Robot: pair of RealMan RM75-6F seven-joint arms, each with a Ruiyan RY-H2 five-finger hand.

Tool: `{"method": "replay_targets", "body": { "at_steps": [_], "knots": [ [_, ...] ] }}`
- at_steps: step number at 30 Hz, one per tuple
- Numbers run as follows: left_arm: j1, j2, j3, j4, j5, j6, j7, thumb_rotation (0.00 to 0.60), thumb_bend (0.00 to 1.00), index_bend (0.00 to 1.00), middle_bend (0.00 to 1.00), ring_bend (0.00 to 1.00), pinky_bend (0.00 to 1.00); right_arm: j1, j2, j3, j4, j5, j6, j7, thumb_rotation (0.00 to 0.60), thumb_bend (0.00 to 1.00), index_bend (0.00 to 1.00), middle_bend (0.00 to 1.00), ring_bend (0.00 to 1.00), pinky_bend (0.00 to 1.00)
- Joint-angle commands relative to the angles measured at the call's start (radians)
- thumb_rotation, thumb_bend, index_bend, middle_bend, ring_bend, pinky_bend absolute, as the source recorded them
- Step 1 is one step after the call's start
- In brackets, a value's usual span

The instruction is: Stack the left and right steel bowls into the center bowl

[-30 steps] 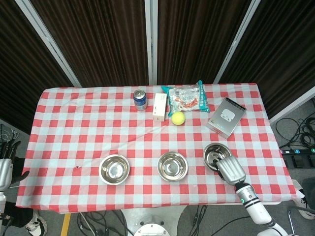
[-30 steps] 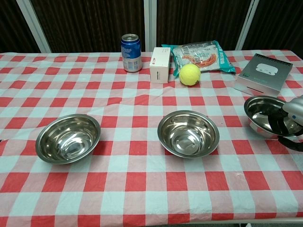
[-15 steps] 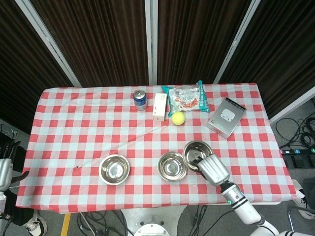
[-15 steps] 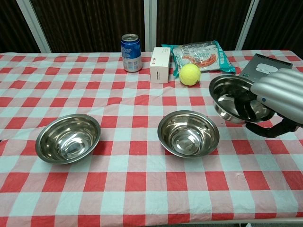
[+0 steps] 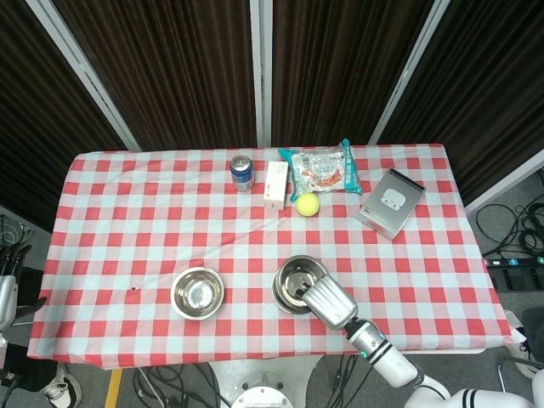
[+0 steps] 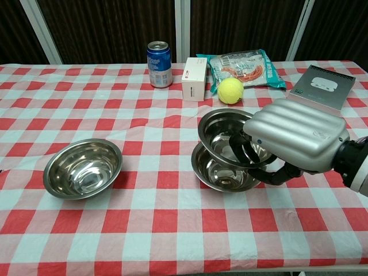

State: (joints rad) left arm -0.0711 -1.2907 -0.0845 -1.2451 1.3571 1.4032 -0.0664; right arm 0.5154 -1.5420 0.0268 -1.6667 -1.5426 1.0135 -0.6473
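Observation:
My right hand point(image 6: 290, 141) point(image 5: 327, 303) grips a steel bowl point(image 6: 225, 133) by its near rim and holds it just above the center bowl point(image 6: 217, 172), tilted slightly. In the head view the held bowl point(image 5: 297, 279) covers most of the center bowl. The left steel bowl point(image 6: 83, 168) point(image 5: 197, 292) sits on the checkered tablecloth point(image 6: 155, 230) at the front left. My left hand point(image 5: 7, 293) hangs off the table's left edge, and it is open.
At the back of the table stand a blue can point(image 6: 159, 63), a white box point(image 6: 194, 79), a yellow tennis ball point(image 6: 230, 90), a snack packet point(image 6: 247, 66) and a grey boxed device point(image 6: 319, 89).
My right hand has carried the right bowl up off the table and leftward, from the right side to just over the center bowl.

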Motion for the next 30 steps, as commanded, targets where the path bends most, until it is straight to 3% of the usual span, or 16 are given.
{"method": "replay_targets", "body": {
  "at_steps": [1, 3, 10, 16, 21, 25, 27, 30],
  "knots": [
    [0.000, -0.001, 0.000, 0.003, 0.001, -0.001, -0.002, 0.600, 0.16, 0.16, 0.15, 0.07, 0.19, 0.010, 0.007, -0.003, -0.008, 0.013, -0.017, 0.001, 0.600, 0.19, 0.59, 0.53, 0.85, 0.80],
    [0.000, -0.001, 0.000, 0.005, 0.001, -0.001, -0.004, 0.600, 0.16, 0.16, 0.15, 0.07, 0.19, 0.015, 0.015, -0.005, -0.011, 0.020, -0.025, -0.003, 0.600, 0.08, 0.52, 0.48, 0.84, 0.80],
    [0.001, -0.002, 0.000, 0.009, 0.003, 0.000, -0.009, 0.600, 0.16, 0.16, 0.15, 0.07, 0.19, 0.024, 0.054, 0.002, -0.047, 0.065, -0.034, -0.049, 0.600, 0.02, 0.32, 0.33, 0.83, 0.80],
    [-0.003, 0.003, -0.002, -0.003, 0.010, 0.004, -0.003, 0.600, 0.16, 0.16, 0.15, 0.07, 0.19, 0.009, 0.153, 0.028, -0.139, 0.059, 0.039, -0.054, 0.600, 0.02, 0.31, 0.32, 0.83, 0.80],
    [-0.005, 0.011, -0.001, -0.023, 0.021, 0.014, 0.007, 0.600, 0.16, 0.16, 0.15, 0.07, 0.19, -0.045, 0.293, 0.041, -0.221, 0.044, 0.151, -0.027, 0.600, 0.01, 0.31, 0.32, 0.83, 0.80],
    [-0.007, 0.018, 0.007, -0.044, 0.036, 0.016, 0.016, 0.600, 0.16, 0.16, 0.15, 0.07, 0.19, -0.107, 0.380, 0.056, -0.217, 0.044, 0.260, 0.063, 0.600, 0.00, 0.31, 0.33, 0.75, 0.78],
    [-0.010, 0.022, 0.012, -0.057, 0.049, 0.019, 0.022, 0.600, 0.16, 0.16, 0.15, 0.07, 0.19, -0.143, 0.411, 0.072, -0.177, 0.053, 0.325, 0.129, 0.600, 0.00, 0.31, 0.33, 0.68, 0.72],
    [-0.015, 0.028, 0.021, -0.081, 0.070, 0.022, 0.038, 0.600, 0.16, 0.16, 0.15, 0.11, 0.30, -0.182, 0.445, 0.087, -0.112, 0.090, 0.372, 0.215, 0.600, 0.00, 0.31, 0.35, 0.59, 0.55]
  ]
}}
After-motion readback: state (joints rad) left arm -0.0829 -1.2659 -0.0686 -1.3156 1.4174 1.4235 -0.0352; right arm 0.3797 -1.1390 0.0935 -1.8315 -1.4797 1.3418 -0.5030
